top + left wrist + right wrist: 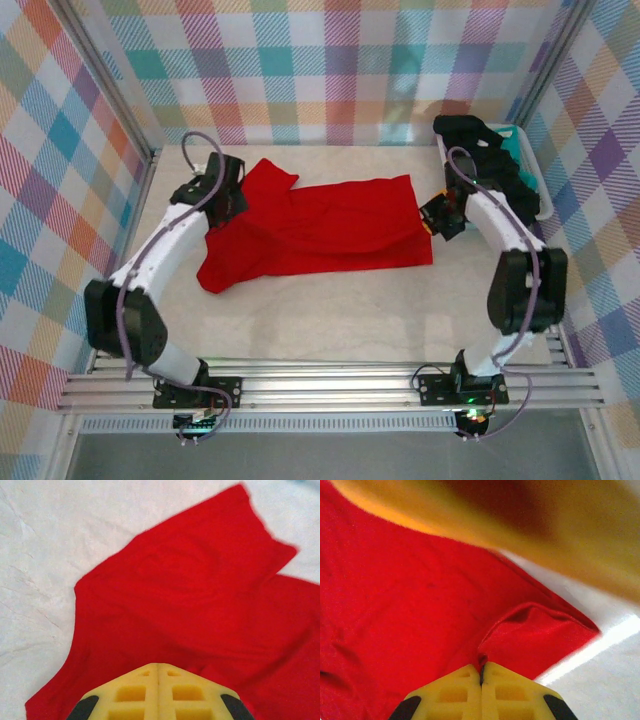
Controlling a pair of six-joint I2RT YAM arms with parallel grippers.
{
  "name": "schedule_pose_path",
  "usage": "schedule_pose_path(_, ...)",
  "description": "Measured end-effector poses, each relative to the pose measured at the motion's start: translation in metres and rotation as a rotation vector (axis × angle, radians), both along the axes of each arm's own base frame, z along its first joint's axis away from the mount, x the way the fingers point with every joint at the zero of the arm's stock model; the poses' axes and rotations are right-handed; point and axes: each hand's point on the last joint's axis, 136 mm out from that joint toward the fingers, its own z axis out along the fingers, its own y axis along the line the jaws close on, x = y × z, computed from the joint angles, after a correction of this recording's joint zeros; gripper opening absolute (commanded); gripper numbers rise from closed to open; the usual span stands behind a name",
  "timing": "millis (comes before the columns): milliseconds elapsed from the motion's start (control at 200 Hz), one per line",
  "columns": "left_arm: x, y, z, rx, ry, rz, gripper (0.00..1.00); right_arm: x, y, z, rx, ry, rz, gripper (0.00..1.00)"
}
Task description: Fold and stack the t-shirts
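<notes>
We judge the red shirt (320, 230) to be light, limp and not slippery. It will sag and crease wherever it is unsupported, so it is best taken by a hem, a sleeve edge or a corner, with one pinch on each side to keep the fold straight. It lies flat across the middle of the table (350, 320), its long side running from 9 to 3 o'clock, with a sleeve poking out towards 11 o'clock and a looser flap trailing towards 7 o'clock.

The left gripper (222, 190) sits at the shirt's 10 o'clock corner, by that sleeve. In its wrist view the two yellow fingers are pressed together over red cloth, but we cannot tell whether any cloth is caught between them.

The right gripper (437, 215) sits at the shirt's 3 o'clock edge. Its fingers are also pressed together, and here a ridge of cloth puckers up into the tips (a fair sign that it has the edge pinched).

At 2 o'clock on the table stands a white-and-teal basket (530, 170) with dark cloth in it, well apart from the red shirt.
</notes>
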Motion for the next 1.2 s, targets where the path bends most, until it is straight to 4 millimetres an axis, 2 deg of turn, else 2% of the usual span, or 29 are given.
schedule_pose_path(70, 0.007, 0.006, -0.021, 0.013, 0.051, 0.001, 0.0, 0.013, 0.003, -0.013, 0.006, 0.02, 0.016, 0.0)
schedule_pose_path(135, 0.016, 0.012, -0.033, 0.018, 0.077, 0.01, 0.0, 0.021, 0.004, -0.021, 0.006, 0.033, 0.029, 0.0)
schedule_pose_path(145, 0.018, 0.013, -0.033, 0.018, 0.078, 0.012, 0.02, 0.023, 0.004, -0.022, 0.006, 0.034, 0.031, 0.0)
schedule_pose_path(165, 0.022, 0.015, -0.035, 0.021, 0.081, 0.015, 0.12, 0.025, 0.005, -0.023, 0.005, 0.033, 0.036, 0.06)
schedule_pose_path(200, 0.028, 0.018, -0.037, 0.029, 0.085, 0.017, 0.29, 0.031, 0.005, -0.024, 0.004, 0.03, 0.042, 0.24)
schedule_pose_path(235, 0.033, 0.02, -0.037, 0.036, 0.084, 0.023, 0.4, 0.035, 0.006, -0.024, 0.002, 0.023, 0.05, 0.4)
schedule_pose_path(280, 0.036, 0.023, -0.035, 0.054, 0.076, 0.032, 0.54, 0.038, 0.006, -0.022, -0.004, 0.013, 0.067, 0.53)
schedule_pose_path(325, 0.034, 0.027, -0.031, 0.077, 0.071, 0.048, 0.62, 0.038, 0.005, -0.022, -0.011, 0.01, 0.083, 0.62)
schedule_pose_path(375, 0.027, 0.029, -0.021, 0.095, 0.059, 0.062, 0.63, 0.036, 0.003, -0.021, -0.027, 0.004, 0.095, 0.67)
schedule_pose_path(450, 0.006, 0.027, -0.007, 0.067, 0.026, 0.089, 0.63, 0.024, -0.001, -0.018, -0.058, -0.005, 0.12, 0.68)
schedule_pose_path(510, -0.026, 0.022, -0.005, -0.003, 0.006, 0.109, 0.62, 0.005, -0.004, -0.015, -0.076, -0.008, 0.132, 0.66)
schedule_pose_path(555, -0.055, 0.02, -0.012, -0.063, 0.009, 0.128, 0.62, -0.014, -0.005, -0.012, -0.081, -0.007, 0.141, 0.63)
schedule_pose_path(595, -0.083, 0.018, -0.028, -0.122, 0.032, 0.151, 0.62, -0.029, -0.005, -0.011, -0.083, -0.008, 0.149, 0.62)
schedule_pose_path(665, -0.118, 0.017, -0.064, -0.191, 0.108, 0.2, 0.62, -0.052, -0.004, -0.013, -0.081, -0.002, 0.16, 0.62)
schedule_pose_path(760, -0.143, 0.014, -0.111, -0.235, 0.244, 0.285, 0.63, -0.077, 0.003, -0.03, -0.054, 0.047, 0.178, 0.62)
schedule_pose_path(825, -0.147, 0.012, -0.131, -0.259, 0.307, 0.343, 0.64, -0.089, 0.006, -0.046, -0.03, 0.087, 0.179, 0.62)
schedule_pose_path(900, -0.138, 0.011, -0.139, -0.31, 0.292, 0.408, 0.64, -0.096, 0.009, -0.058, -0.011, 0.124, 0.173, 0.62)
schedule_pose_path(1030, -0.12, 0.014, -0.133, -0.368, 0.217, 0.472, 0.63, -0.088, 0.012, -0.068, 0.023, 0.126, 0.155, 0.61)
schedule_pose_path(1200, -0.095, 0.019, -0.126, -0.324, 0.191, 0.47, 0.61, -0.081, 0.012, -0.08, 0.027, 0.154, 0.153, 0.61)
